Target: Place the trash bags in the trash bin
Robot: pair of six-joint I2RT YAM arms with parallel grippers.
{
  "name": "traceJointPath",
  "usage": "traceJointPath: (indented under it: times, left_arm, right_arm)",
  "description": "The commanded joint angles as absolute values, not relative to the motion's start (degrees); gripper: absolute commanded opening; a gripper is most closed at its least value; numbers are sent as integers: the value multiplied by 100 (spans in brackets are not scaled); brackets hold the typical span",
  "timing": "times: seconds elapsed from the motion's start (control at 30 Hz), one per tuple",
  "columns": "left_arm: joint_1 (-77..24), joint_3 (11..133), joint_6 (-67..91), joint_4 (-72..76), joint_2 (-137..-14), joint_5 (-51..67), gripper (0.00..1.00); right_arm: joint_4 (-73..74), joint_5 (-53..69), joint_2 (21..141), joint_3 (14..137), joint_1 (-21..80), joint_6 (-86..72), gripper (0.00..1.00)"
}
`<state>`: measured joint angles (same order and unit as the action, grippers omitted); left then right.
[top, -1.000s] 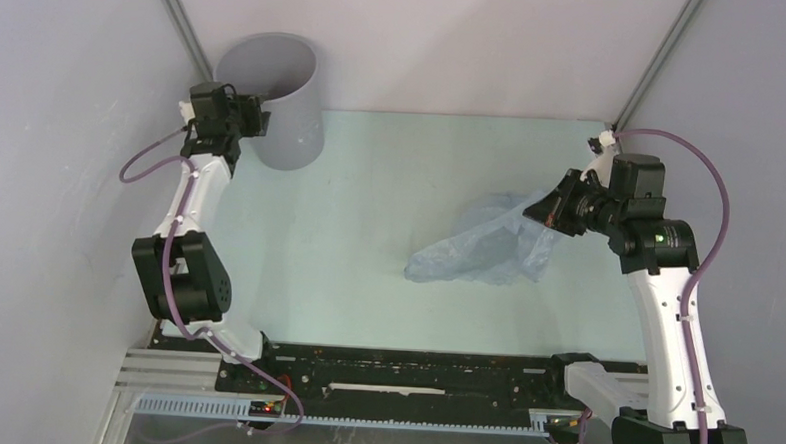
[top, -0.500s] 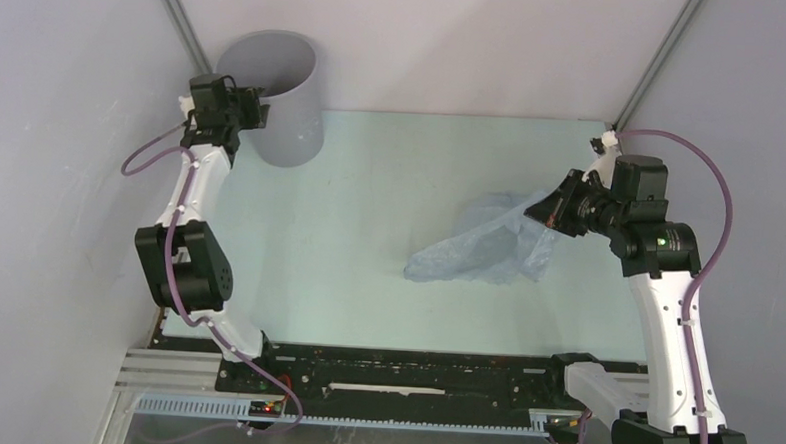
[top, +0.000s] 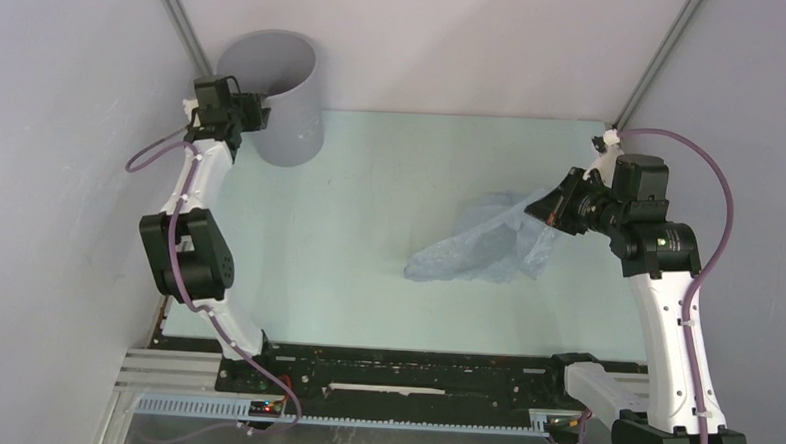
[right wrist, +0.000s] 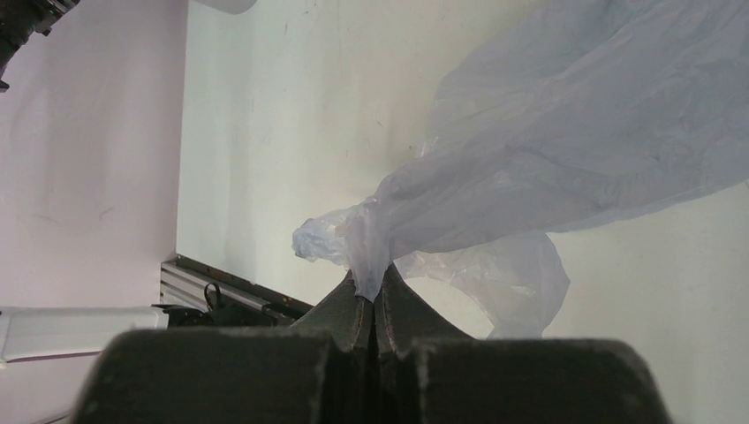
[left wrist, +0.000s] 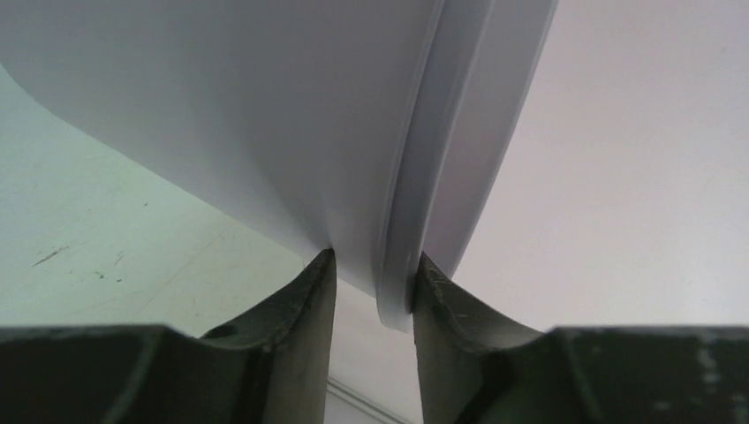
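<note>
The grey trash bin stands tilted at the far left corner of the pale green table. My left gripper is closing on its rim; in the left wrist view the bin's rim sits between my two fingers. The pale blue-grey trash bag hangs crumpled over the right middle of the table. My right gripper is shut on one bunched edge of it; the right wrist view shows the film drawn up from the closed fingertips.
Grey enclosure walls stand close on the left, back and right. A black rail with cables runs along the near table edge between the arm bases. Bare table lies between the bin and the bag.
My left arm has shifted a little toward the back and right with the bin rim between its fingers. The right gripper and the bag have barely moved.
</note>
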<state>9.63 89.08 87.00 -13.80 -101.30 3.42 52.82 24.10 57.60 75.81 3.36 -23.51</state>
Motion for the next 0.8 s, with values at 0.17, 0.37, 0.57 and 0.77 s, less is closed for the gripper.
traceJointPath:
  times: [0.17,0.37,0.57,0.77]
  left_arm:
    - [1017,9423,8518,-1358,-10086,464,8]
    - [957,9373,8452,-1771,-9724,762,0]
    - [709,8628,8333,-2331,-8793,988,0]
    - [127,7698,8029,-2904,-7587,794,0]
  right_arm:
    - [5063,2382,5610,7726,299,-2427,0]
    - [5084,2445,5530,7726,296,-2413,0]
    - [5192,2527,5439,7821,282,-2338,0]
    - [5421,2601,5329,8075,248,-2205,0]
